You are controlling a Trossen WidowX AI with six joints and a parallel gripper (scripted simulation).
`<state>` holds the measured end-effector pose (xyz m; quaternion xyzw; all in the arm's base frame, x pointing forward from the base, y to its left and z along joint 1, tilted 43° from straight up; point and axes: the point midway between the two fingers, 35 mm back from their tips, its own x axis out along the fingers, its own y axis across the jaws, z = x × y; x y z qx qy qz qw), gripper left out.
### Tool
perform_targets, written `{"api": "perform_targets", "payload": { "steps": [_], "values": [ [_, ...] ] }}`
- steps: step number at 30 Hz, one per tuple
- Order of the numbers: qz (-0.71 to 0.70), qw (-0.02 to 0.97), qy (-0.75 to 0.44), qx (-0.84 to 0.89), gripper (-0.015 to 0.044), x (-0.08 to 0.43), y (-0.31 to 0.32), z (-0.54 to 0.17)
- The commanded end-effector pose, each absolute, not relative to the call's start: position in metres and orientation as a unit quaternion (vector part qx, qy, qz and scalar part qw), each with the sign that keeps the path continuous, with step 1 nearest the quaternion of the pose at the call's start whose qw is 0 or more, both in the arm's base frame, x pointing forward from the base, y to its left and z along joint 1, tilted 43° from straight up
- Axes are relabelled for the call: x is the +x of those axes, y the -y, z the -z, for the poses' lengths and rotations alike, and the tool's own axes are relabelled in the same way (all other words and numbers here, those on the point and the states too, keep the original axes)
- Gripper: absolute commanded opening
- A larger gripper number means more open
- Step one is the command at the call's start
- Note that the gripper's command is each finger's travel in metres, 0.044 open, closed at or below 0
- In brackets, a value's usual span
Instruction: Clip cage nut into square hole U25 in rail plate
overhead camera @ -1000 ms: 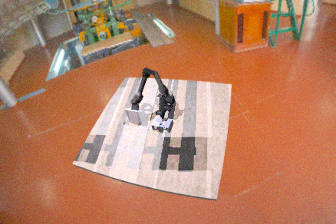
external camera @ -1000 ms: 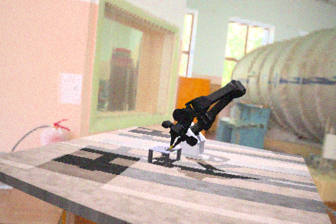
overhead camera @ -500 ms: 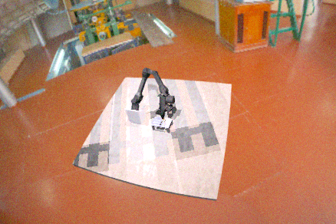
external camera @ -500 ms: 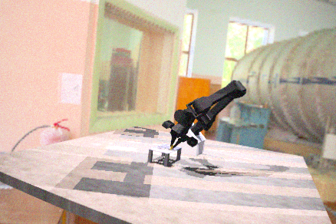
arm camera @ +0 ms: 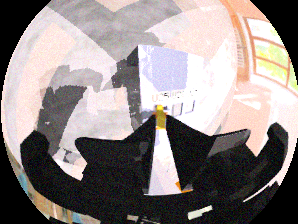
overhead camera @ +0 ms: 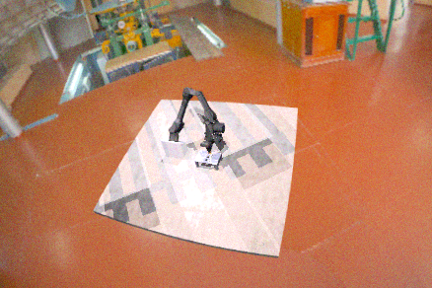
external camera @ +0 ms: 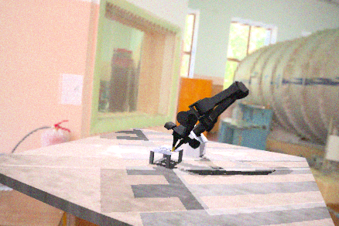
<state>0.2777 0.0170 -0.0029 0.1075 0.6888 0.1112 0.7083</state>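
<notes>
Near the wrist frame's centre, the claw (overhead camera: pixel 209 150) (external camera: pixel 173 149) (arm camera: pixel 160 117), nearly closed, grips the yellow cage nut (external camera: pixel 173 148) (arm camera: pixel 160 119) over the rail plate (overhead camera: pixel 209 158) (external camera: pixel 162 150) (arm camera: pixel 165 70), presumably squeezing its wings for U25.

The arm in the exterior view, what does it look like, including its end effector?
The arm is matte black, with slim straight links and chunky rounded joints. Its end effector is black too, with angular fingers tapering to narrow tips.
</notes>
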Motion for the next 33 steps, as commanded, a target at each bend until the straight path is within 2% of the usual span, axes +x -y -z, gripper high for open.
{"api": "perform_targets", "payload": {
  "steps": [1, 33],
  "values": [
    [-0.105, 0.71, -0.689, 0.106, 0.0029, 0.278, -0.016, 0.0028],
    [-0.099, 0.71, -0.69, 0.1, 0.0029, 0.278, -0.0186, 0.0018]
  ]
}}
